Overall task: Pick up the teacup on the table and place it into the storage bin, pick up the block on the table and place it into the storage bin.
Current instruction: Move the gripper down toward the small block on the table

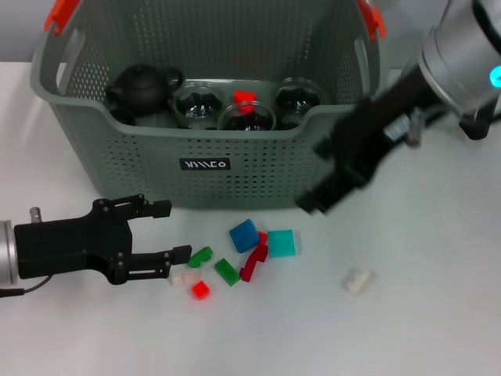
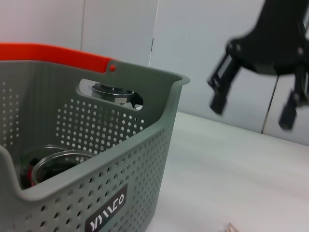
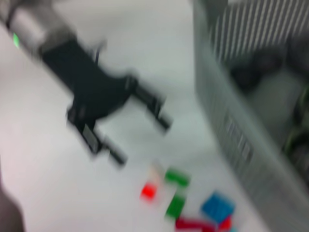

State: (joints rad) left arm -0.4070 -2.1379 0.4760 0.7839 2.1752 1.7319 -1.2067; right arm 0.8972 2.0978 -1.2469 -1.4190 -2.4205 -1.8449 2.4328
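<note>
Left gripper (image 1: 164, 232) first: its two black fingers (image 1: 149, 207) are spread wide apart with nothing between them, held above the table (image 1: 438, 313) near its left edge, tips pointing at the scatter of blocks. The lower fingertip is well above the level of a white block (image 1: 185, 276) and a small green block (image 1: 200, 256). The arm behind it runs off the left edge.

Right gripper (image 2: 256, 96) now: from the left wrist view its fingers hang open and empty in the air, above the table and off the storage bin's right front corner. In the head view its dark body crosses that corner of the bin.

The block pile sits on the table just in front of the bin's front wall: a red block (image 1: 200, 291), a flat green block (image 1: 227, 272), a long red piece (image 1: 254, 264), a blue block (image 1: 244, 235) and a teal block (image 1: 282, 243) bunched together. Another white block (image 1: 357, 280) lies apart, toward the right.

The storage bin (image 1: 235, 149) stands at the table's far side, black label facing front, orange-red tabs (image 1: 61, 14) on its rim. Inside: a dark teapot (image 1: 141, 86) at the left, glass teacups (image 1: 247, 116) along the front wall, something red between them.
</note>
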